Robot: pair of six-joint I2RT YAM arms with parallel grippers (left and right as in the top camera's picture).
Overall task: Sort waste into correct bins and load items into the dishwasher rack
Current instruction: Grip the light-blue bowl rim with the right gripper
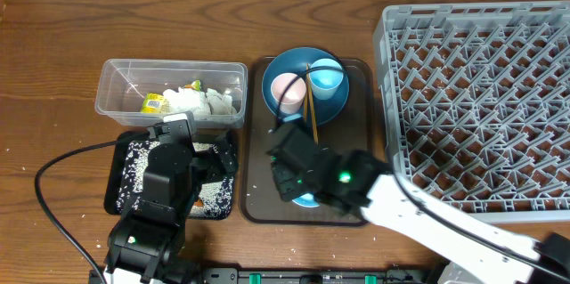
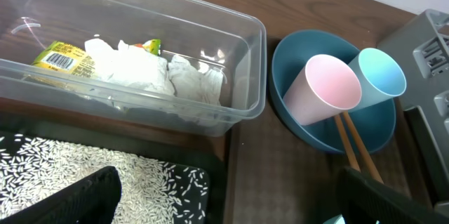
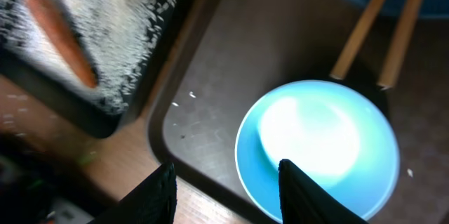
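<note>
1. Left pincer (image 2: pixel 228 182) over the black tray (image 1: pixel 114 177), jaws spread wide, nothing between them.
2. Under it, rice (image 2: pixel 84 164) strewn across the tray floor, and a carrot (image 3: pixel 59 38) lying among the grains.
3. Right pincer (image 3: pixel 224 192) roughly half open, straddling the near rim of the bowl (image 3: pixel 316 147), with one finger outside and one above the inside. No firm hold to be seen.
4. Bowl resting on the brown serving tray (image 3: pixel 210 62) at its front end, just beside the black tray.
5. At the far end of the serving tray, a dark blue plate (image 2: pixel 309 136) carrying the pink-lined cup (image 2: pixel 323 90) and the light blue cup (image 2: pixel 382 73), both standing upright. Chopsticks (image 2: pixel 354 143) running from between the cups out over the plate's rim toward the bowl.
6. Behind the black tray, a clear tub (image 2: pixel 242 76) holding the snack wrapper (image 2: pixel 59 59) and crumpled tissue (image 2: pixel 140 69).
7. Grey rack (image 1: pixel 481 97) on the right of the tabletop (image 1: pixel 53 52), next to the serving tray.
</note>
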